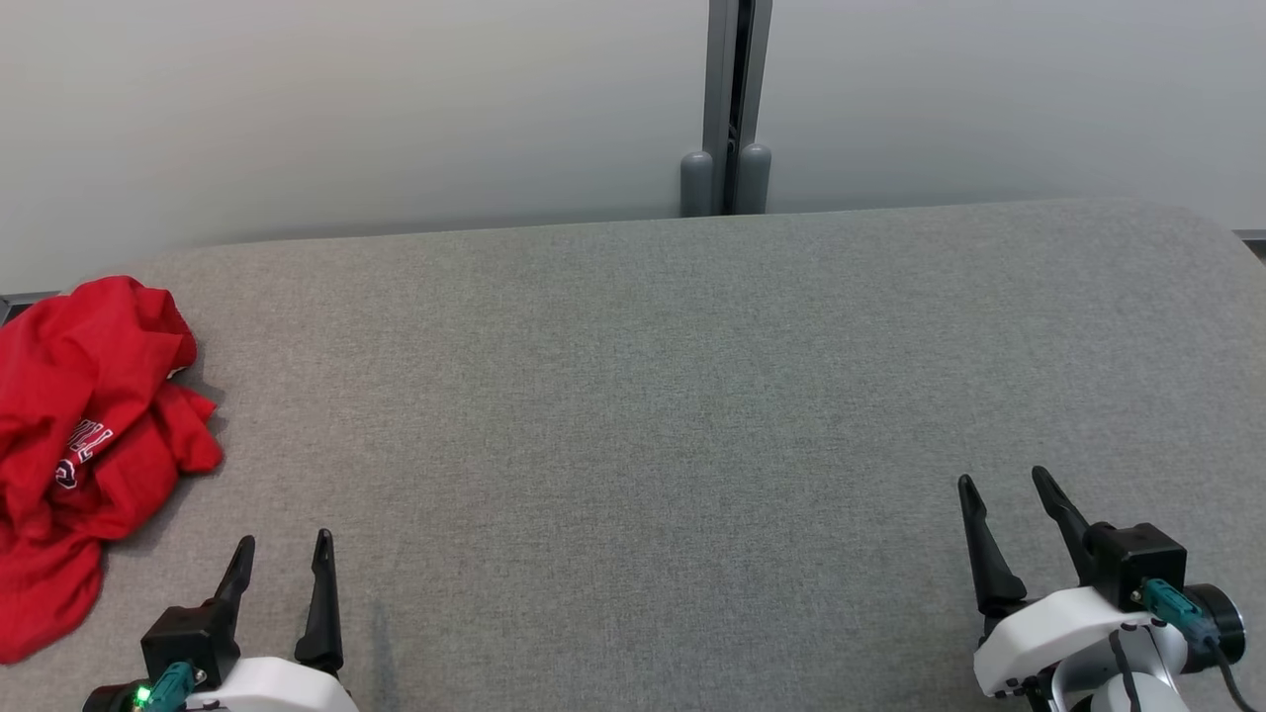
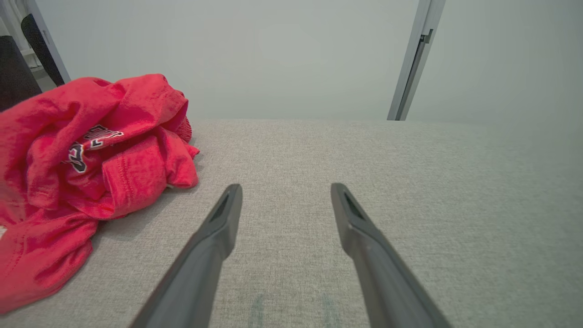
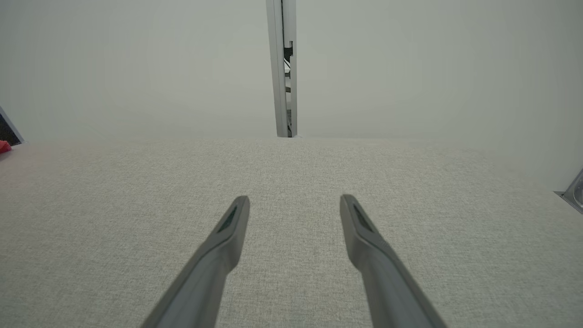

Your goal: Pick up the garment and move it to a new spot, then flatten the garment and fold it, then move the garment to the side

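Note:
A crumpled red garment (image 1: 84, 435) with white and dark lettering lies bunched at the far left of the grey fabric surface (image 1: 653, 415), partly cut off by the head view's left edge. My left gripper (image 1: 284, 544) is open at the lower left, a short way right of the garment and apart from it. In the left wrist view the garment (image 2: 86, 168) sits left of that gripper (image 2: 286, 187), whose fingers hold nothing. My right gripper (image 1: 1004, 480) is open at the lower right, far from the garment. A red sliver of the garment (image 3: 4, 146) shows at the right wrist view's left edge.
A pale wall runs behind the surface, with a grey vertical post (image 1: 730, 109) at its middle. The surface's far edge curves down at the right corner (image 1: 1217, 222). A metal part (image 3: 575, 193) shows at the right wrist view's right edge.

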You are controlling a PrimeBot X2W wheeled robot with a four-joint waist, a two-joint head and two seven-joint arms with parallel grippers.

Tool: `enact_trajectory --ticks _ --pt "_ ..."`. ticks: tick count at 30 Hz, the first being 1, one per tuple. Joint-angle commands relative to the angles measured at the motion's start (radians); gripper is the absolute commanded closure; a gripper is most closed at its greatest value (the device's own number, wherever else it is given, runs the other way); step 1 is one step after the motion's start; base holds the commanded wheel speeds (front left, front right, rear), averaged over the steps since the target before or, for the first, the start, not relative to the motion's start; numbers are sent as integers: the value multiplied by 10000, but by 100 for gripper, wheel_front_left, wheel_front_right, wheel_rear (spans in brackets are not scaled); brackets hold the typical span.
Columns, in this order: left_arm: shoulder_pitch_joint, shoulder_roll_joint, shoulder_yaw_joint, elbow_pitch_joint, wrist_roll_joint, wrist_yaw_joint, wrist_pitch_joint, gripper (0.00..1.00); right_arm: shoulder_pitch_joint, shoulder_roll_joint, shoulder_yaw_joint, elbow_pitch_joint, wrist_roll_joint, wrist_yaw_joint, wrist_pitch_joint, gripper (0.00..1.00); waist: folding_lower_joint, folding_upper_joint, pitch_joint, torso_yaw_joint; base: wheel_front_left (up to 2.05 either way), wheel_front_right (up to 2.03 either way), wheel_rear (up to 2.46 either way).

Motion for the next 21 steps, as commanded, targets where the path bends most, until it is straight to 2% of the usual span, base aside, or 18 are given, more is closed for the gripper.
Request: enact_trajectory --ticks 1,10,21 --pt "46 47 59 -3 274 49 -81 0 -111 -83 -15 -42 -273 17 -134 0 0 -1 12 17 0 0 0" --pt "-143 41 100 29 789 69 -231 0 -58 -85 135 -34 -877 18 -284 0 0 -1 155 512 0 0 0" --pt "61 24 374 166 685 152 -223 0 -116 -84 774 24 -692 10 -279 0 0 -1 257 2765 0 0 0"
